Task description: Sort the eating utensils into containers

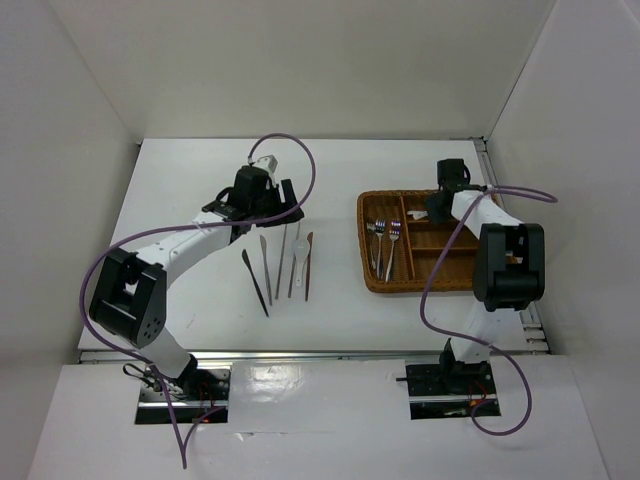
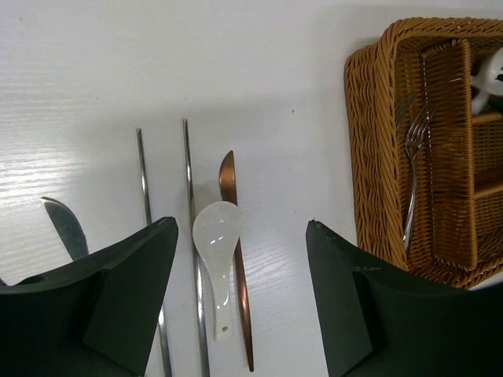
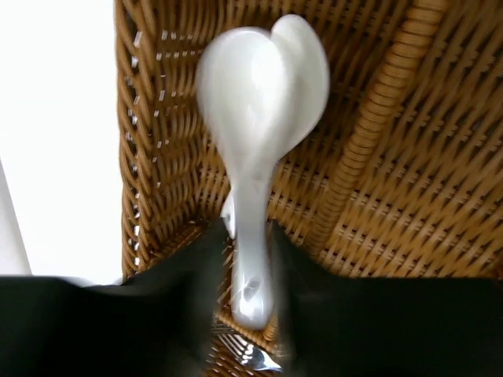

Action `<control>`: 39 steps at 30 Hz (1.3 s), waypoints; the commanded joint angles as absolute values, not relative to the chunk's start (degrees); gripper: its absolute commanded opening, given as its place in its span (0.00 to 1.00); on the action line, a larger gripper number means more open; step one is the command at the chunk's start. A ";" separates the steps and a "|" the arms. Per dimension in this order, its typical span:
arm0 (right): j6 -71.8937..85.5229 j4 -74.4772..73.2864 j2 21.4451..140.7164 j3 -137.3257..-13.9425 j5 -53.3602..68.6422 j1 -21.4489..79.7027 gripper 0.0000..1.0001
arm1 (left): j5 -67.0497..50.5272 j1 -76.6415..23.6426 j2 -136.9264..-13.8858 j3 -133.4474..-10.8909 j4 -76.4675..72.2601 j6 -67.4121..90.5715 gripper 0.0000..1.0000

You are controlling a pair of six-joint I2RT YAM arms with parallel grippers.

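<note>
The left gripper (image 2: pixel 242 228) stands wide open over a glossy white soup spoon (image 2: pixel 216 243) lying on the white table (image 2: pixel 157 63), bowl pointing away from the wrist, long axis parallel to the thin silver sticks (image 2: pixel 189 173) beside it. The right wrist view shows a second white spoon (image 3: pixel 259 94), its handle between the fingers of the right gripper (image 3: pixel 250 236) over the brown woven wicker tray (image 3: pixel 409 157); whether they clamp it I cannot tell
</note>
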State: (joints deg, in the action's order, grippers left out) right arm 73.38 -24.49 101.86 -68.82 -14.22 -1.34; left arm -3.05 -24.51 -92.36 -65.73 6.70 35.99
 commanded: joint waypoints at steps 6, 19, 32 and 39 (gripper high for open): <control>67.24 -22.23 97.39 -72.24 -14.60 -1.76 0.51 | -6.06 -24.17 -92.10 -63.46 4.31 33.05 0.80; 39.29 -9.76 82.18 -59.77 2.72 2.28 0.52 | -12.22 -24.17 -96.86 -58.36 -2.72 29.53 0.74; 35.95 -10.45 77.26 -56.25 3.78 7.64 0.52 | -14.50 -24.17 -103.09 -57.83 -5.35 29.53 0.63; 35.42 -11.07 75.23 -55.11 3.25 7.65 0.52 | -13.97 -24.17 -105.55 -58.45 -6.67 30.06 0.54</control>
State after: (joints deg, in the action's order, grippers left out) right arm 36.73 -12.56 77.32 -55.79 3.68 7.09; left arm -13.17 -24.45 -103.96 -57.74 -3.64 30.20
